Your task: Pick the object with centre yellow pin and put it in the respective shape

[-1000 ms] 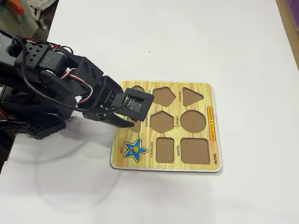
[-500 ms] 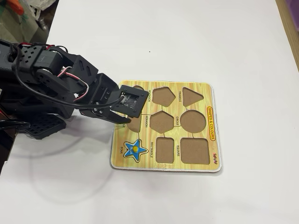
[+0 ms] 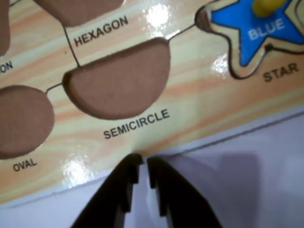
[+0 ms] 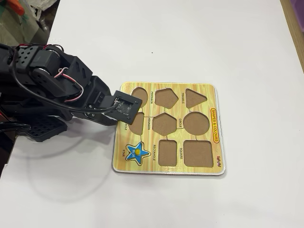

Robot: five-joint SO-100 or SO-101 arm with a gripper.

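Wrist view. Gripper (image 3: 145, 164) enters from the bottom edge, jaws nearly together w/ only a thin slit between them, nothing held. Tips sit at the near edge of the puzzle board (image 3: 199, 114), just below the SEMICIRCLE label. Semicircle recess (image 3: 118, 78) lies directly ahead; oval recess (image 3: 21, 121) to the left; hexagon recess (image 3: 78, 9) at top, cut by the frame. Blue star piece (image 3: 251, 35) is at upper right, its yellow knob (image 3: 267, 5) partly cropped by the top edge. It appears seated in the star-shaped recess (image 3: 209, 28) labelled STAR, a dark rim of recess showing round its points. Key relation: star lies ahead and well to the right of the gripper, not on its axis.

Fixed view. Arm comes in from the left; gripper (image 4: 124, 122) hangs over the board's left edge (image 4: 124, 90), approx. mid-height, beside the semicircle recess (image 4: 137, 124). Jaw state cannot be read here, as the camera housing covers the tips. Star piece (image 4: 137, 152) w/ yellow knob (image 4: 137, 151) occupies the lower-left corner of the board, below the gripper in this view and apart from it. Remaining recesses look empty. White table (image 4: 237, 47) carries the board.

Judgement: piece looks already placed in its shape; any further approach would need travel along the board edge toward the star corner.
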